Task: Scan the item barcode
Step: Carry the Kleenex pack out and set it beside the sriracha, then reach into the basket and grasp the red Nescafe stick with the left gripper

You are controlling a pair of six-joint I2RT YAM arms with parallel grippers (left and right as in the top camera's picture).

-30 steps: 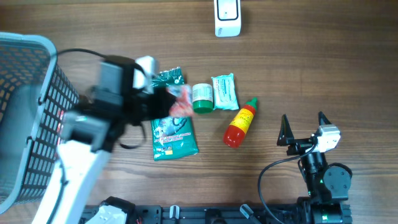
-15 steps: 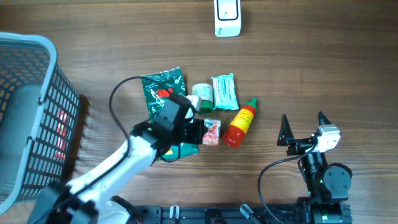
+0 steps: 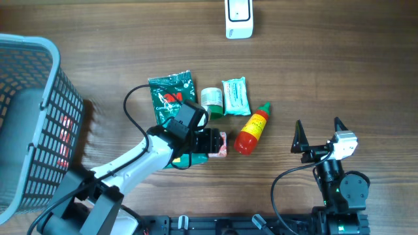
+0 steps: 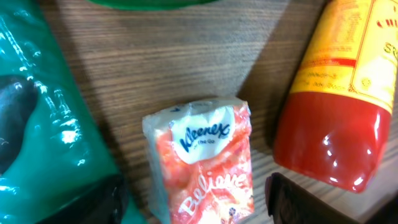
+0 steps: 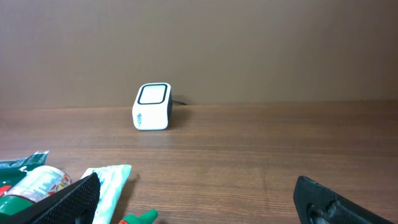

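Nothing is gripped, so the scan is judged undone: left gripper (image 3: 214, 142) and right gripper (image 3: 318, 127) are both spread open, the left set beside the sauce bottle (image 3: 251, 130), well apart from the scanner (image 3: 238, 18), astride the tissue pack (image 4: 202, 162) lying flat.

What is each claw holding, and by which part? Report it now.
Nothing. The left claw stands open around the tissue pack, which lies on the table; the right claw is open and empty.
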